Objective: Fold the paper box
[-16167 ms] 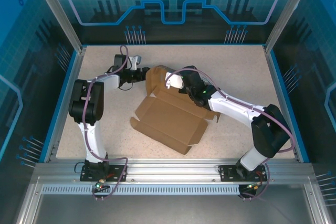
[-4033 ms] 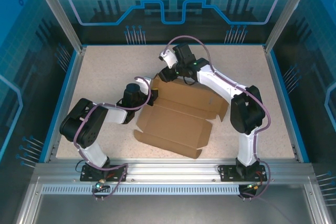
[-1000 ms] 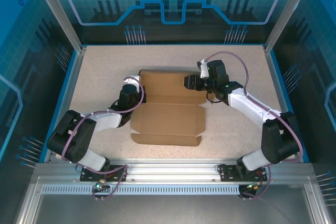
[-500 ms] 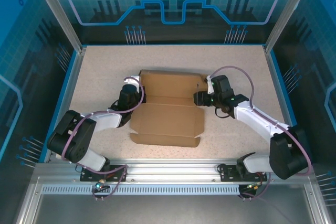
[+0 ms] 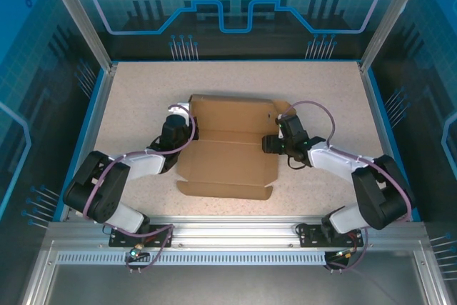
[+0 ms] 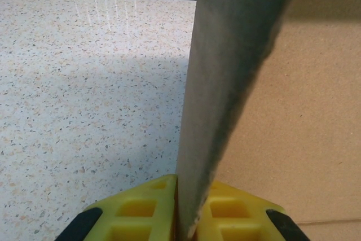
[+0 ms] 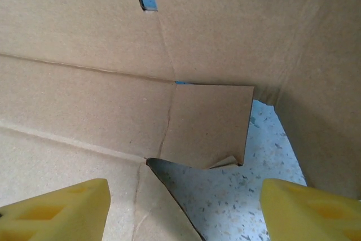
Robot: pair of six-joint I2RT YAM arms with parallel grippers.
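Folding looks partly done. From above, the box [image 5: 232,151] lies open in the middle of the tabletop [image 5: 136,91]. Its base is flat, a broad panel spreads out on the far side and a narrow strip runs along the near edge. The left jaws sit at the box's left edge. The right jaws sit at its right edge, close to the crease between the base and the far panel.

From the left wrist, a cardboard flap [image 6: 225,83] stands on edge and runs up from between the yellow pads [image 6: 141,210]. The pads are closed tight on it, so the left jaws grip the box by that side flap. Speckled surface lies to one side of the flap and flat cardboard to the other.

From the right wrist, the yellow fingers [image 7: 56,207] stand wide apart at the lower corners with nothing between them. Beyond them is an inner corner of the box, where a small tab [image 7: 208,122] leans in and the creases meet. A wall rises on the right, and bare surface shows below the tab.

The step in hand seems to be raising the side walls, with the left one pinched upright and the right one not yet taken. Next, the right jaws need to settle over the right flap or that tab, close on it, and turn it up along its crease. Meanwhile the left grip should steady the box against sliding.
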